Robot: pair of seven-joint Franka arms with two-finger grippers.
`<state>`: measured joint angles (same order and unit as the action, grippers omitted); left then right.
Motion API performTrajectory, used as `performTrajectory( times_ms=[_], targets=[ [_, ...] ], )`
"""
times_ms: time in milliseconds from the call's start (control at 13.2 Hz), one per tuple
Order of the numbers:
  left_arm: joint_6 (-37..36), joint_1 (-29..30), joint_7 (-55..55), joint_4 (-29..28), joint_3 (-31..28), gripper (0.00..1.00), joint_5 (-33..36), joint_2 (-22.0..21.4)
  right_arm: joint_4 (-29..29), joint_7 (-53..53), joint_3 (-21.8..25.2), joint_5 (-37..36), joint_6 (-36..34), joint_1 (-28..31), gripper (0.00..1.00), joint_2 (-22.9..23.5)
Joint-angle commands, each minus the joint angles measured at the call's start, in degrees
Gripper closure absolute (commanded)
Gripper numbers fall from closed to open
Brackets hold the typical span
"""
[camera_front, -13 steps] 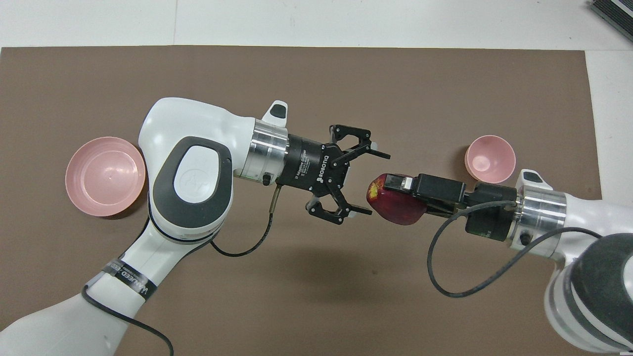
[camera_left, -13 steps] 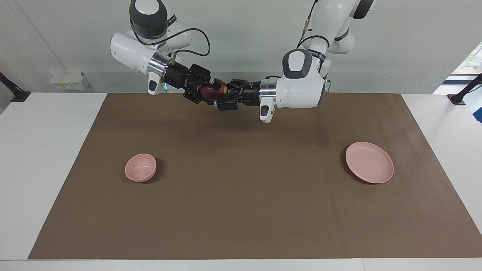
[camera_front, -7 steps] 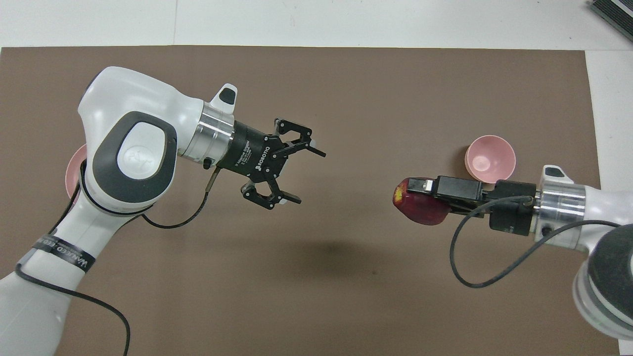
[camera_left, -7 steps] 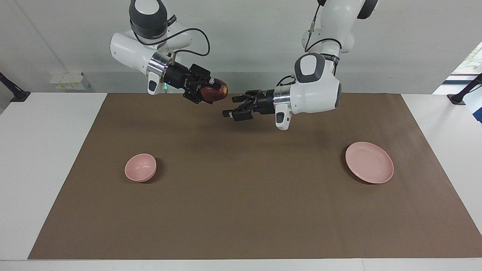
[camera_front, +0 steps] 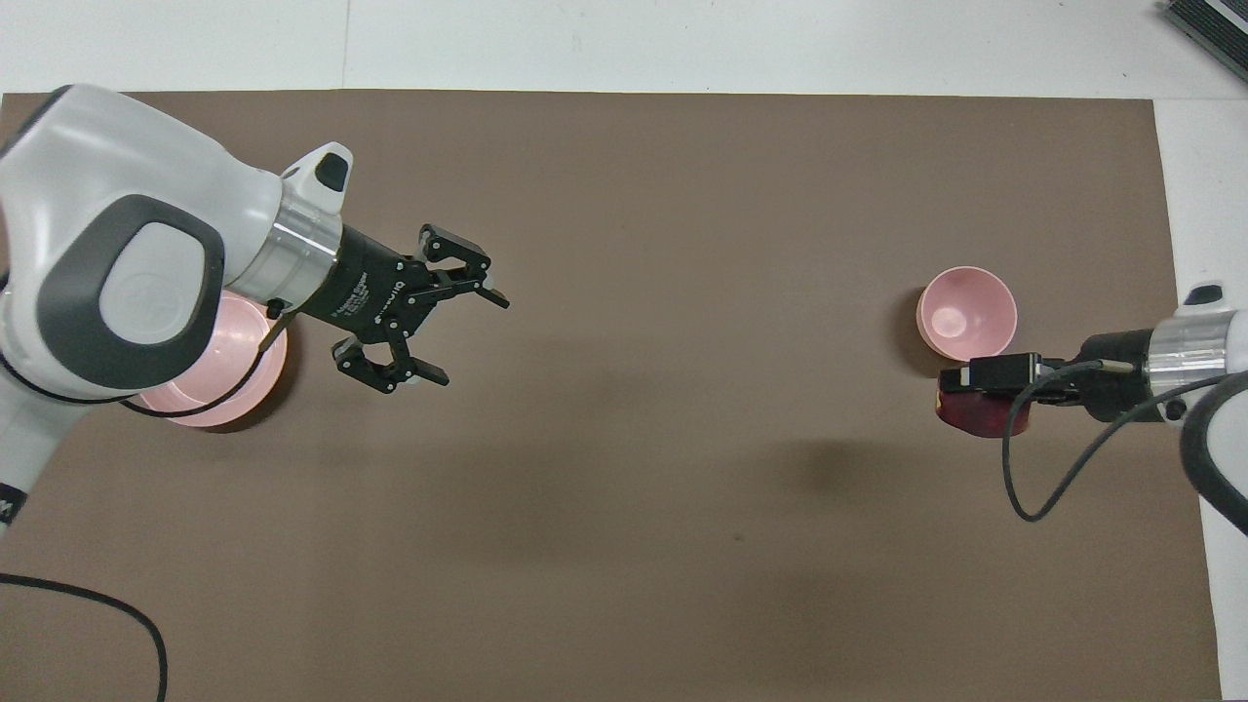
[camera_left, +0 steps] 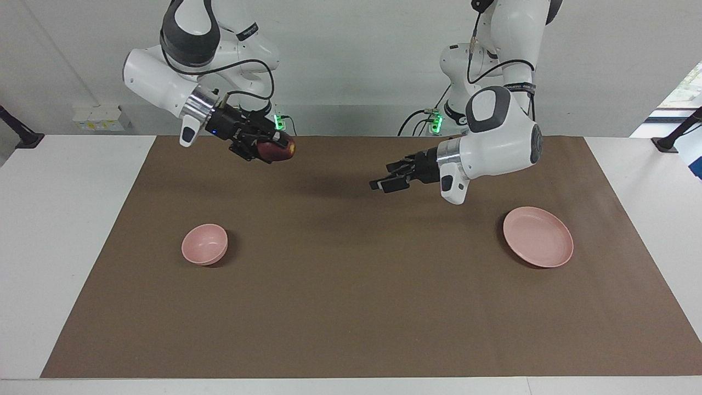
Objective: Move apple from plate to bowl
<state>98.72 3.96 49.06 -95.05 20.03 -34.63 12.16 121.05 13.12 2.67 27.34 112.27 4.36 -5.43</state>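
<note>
Both pink dishes sit bare: the bowl [camera_left: 204, 244] below the right gripper [camera_left: 274, 149], which clamps the apple [camera_left: 277, 150] aloft; the plate [camera_left: 538, 236] beside the left gripper [camera_left: 384, 183], fingers spread, holding nothing.

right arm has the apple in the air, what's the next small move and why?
Probably carry it over the bowl and lower. The right gripper is shut on the apple, held up off the mat and not yet over the bowl, which sits empty. The left gripper is open, holding nothing, near the bare plate.
</note>
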Motion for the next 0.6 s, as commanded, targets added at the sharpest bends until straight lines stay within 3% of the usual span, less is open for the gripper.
performTrajectory(
  times_ms=[0, 302, 528],
  targets=[
    [-2.0, 3.8, -0.3, -0.2, 0.0, 0.00, 4.1, -2.8, -5.8, 1.4, -0.8, -10.0, 4.5, 0.8, 1.00, 6.9],
    [-0.7, 4.1, -0.4, 3.1, 0.0, 0.00, 19.8, -2.1, -9.9, 0.8, -1.0, -24.1, 12.1, -0.3, 1.00, 12.5],
    [-0.5, 4.6, -7.1, 3.6, -0.1, 0.00, 27.7, -2.0, -13.3, 0.2, -1.1, -29.5, 13.8, -1.5, 1.00, 16.8]
  ],
)
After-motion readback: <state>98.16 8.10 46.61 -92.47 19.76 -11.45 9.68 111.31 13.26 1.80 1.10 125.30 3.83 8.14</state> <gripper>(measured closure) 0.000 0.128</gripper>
